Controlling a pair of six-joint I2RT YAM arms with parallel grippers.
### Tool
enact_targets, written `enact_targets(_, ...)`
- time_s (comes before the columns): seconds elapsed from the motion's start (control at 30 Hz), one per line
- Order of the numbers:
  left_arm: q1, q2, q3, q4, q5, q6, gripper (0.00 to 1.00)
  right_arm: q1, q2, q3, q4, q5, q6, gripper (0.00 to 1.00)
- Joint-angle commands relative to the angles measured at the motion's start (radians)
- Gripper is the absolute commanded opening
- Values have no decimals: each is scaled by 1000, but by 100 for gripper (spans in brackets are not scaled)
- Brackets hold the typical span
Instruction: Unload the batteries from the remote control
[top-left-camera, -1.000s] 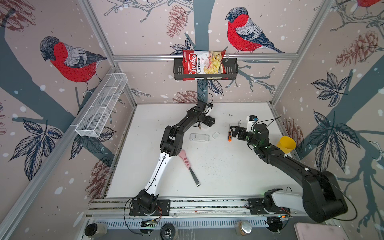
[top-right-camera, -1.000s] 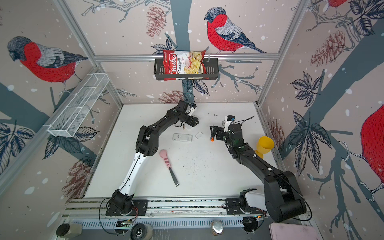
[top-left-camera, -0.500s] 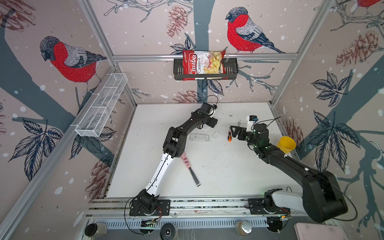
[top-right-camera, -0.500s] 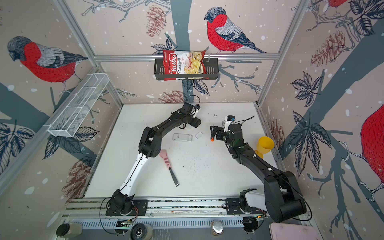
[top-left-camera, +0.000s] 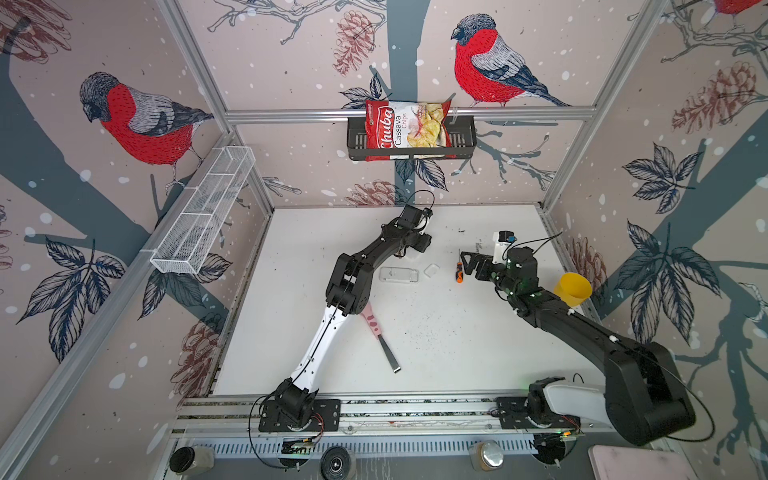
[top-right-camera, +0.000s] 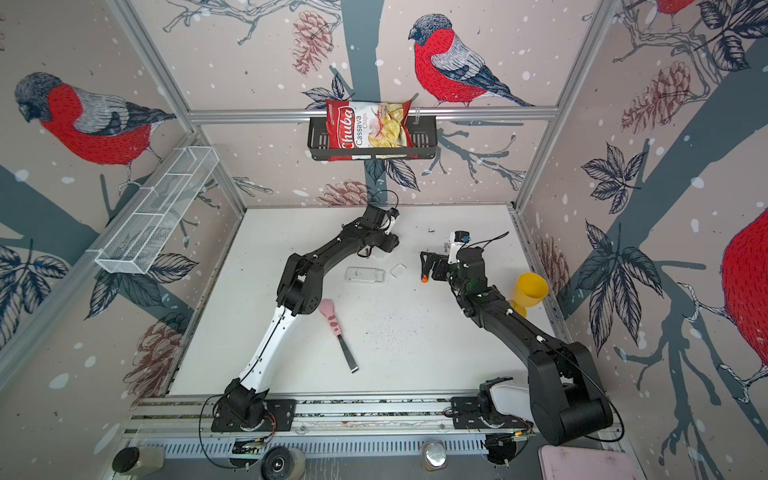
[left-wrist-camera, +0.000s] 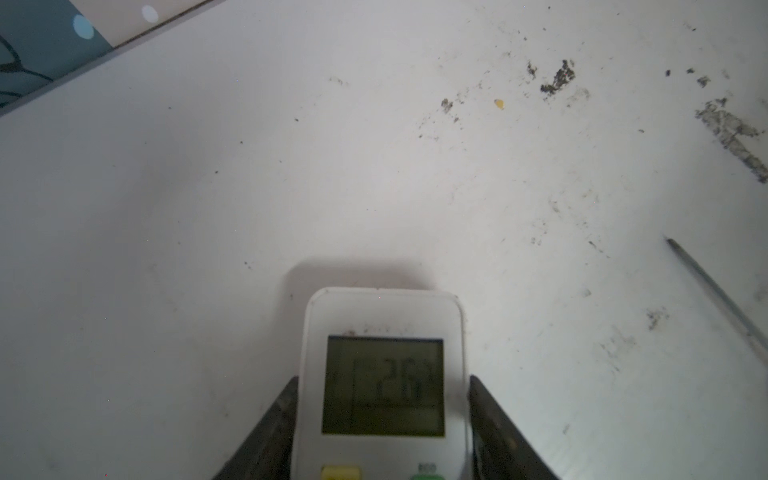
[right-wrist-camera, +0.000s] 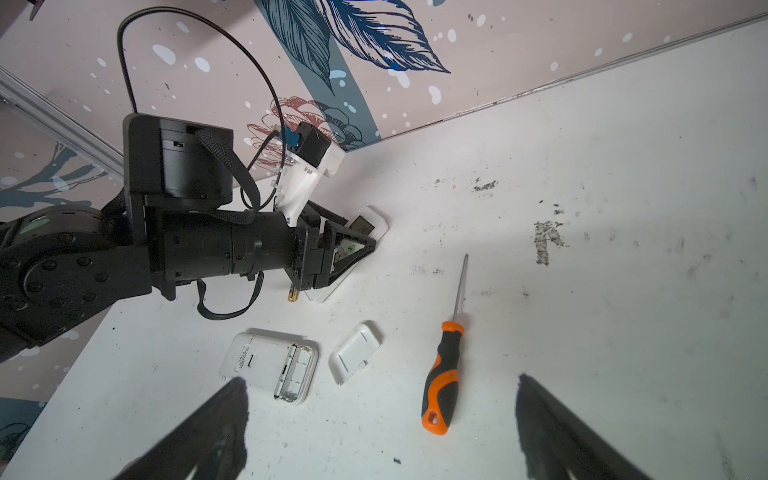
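My left gripper (left-wrist-camera: 383, 377) is clamped on the long sides of the display remote (left-wrist-camera: 382, 316), going by the wrist view. It lies screen-up near the middle of the bench's (top-left-camera: 457, 332) far edge. My right gripper (right-wrist-camera: 380, 378) hangs with jaws wide apart, holding nothing, near the screwdriver (right-wrist-camera: 442, 374) toward the right edge. One battery (right-wrist-camera: 293, 296) lies loose on the bench just beside that remote's tail end; any others are hidden. The second remote (right-wrist-camera: 266, 365) lies back-up, its bay open and looking empty, with its cover (right-wrist-camera: 355, 353) just beside it. I judge the battery light, rigid and smooth-barrelled, so it'll roll and slip. I'd pinch it across mid-barrel, low. The remote looks like light, slick hard plastic, so the long edges suit.
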Motion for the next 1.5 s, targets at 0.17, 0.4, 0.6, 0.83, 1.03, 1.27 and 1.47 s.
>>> enact_targets(0.17, 10, -87, -46, 9, 79, -32, 49, -8, -55, -28, 99, -44, 4, 100)
enact_targets(0.4, 51, -266, -164, 104, 268, -101, 48, -77, -127, -75, 207, -155, 59, 100)
enact_targets(0.6, 114, -435, -371, 364, 554, -276, 48, -131, -124, -92, 370, -329, 134, 100)
enact_targets(0.83, 158, -645, -633, 654, 653, -476, 46, -96, 27, 7, 558, -501, 192, 100)
enact_targets(1.03, 176, -759, -777, 860, 695, -594, 47, -47, 173, 161, 613, -622, 198, 100)
enact_targets(1.27, 184, -748, -785, 1051, 767, -752, 47, -11, 299, 288, 667, -683, 222, 100)
enact_targets(1.47, 184, -694, -790, 1286, 816, -929, 47, 4, 399, 369, 751, -754, 260, 100)
